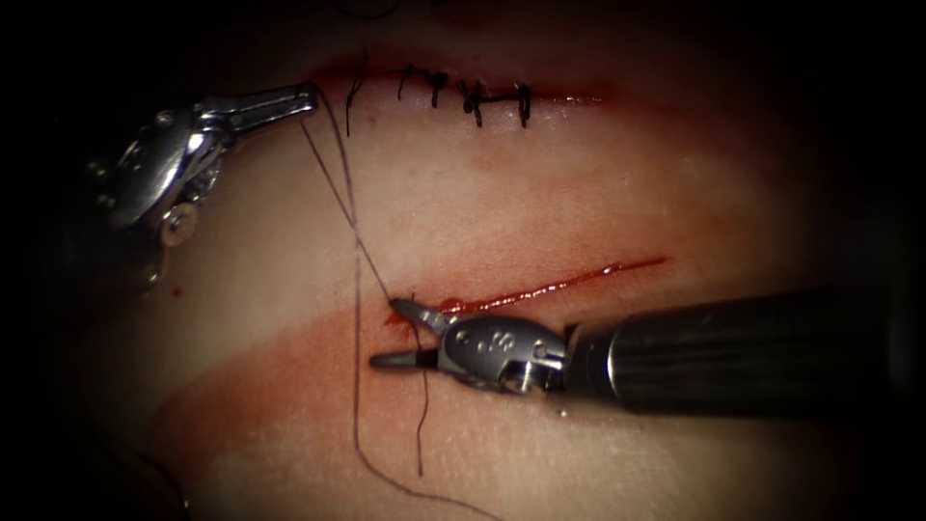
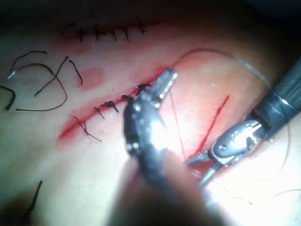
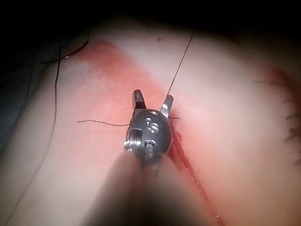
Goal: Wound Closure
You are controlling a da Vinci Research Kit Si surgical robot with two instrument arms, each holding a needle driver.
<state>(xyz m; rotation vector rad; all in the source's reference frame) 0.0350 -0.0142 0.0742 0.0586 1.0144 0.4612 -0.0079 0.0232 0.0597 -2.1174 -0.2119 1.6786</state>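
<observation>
On the tissue (image 1: pixel 540 193), the open cut (image 1: pixel 559 285) runs slantwise near the middle, with a stitched cut (image 1: pixel 463 95) towards the far edge. At the cut's left end the right tool (image 1: pixel 405 333) has its jaws apart, empty, thread (image 1: pixel 355 289) passing between them. The left tool (image 1: pixel 307 98), jaws together, clamps the thread near the stitched cut's left end. Needle: cannot tell where.

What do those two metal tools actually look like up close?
The right pincer is shiny silver metal with two slim tapered jaws, a rounded wrist stamped with small characters, and a thick dark ribbed shaft. The left pincer is also polished silver, with rivets and pulley-like discs at its wrist.
</observation>
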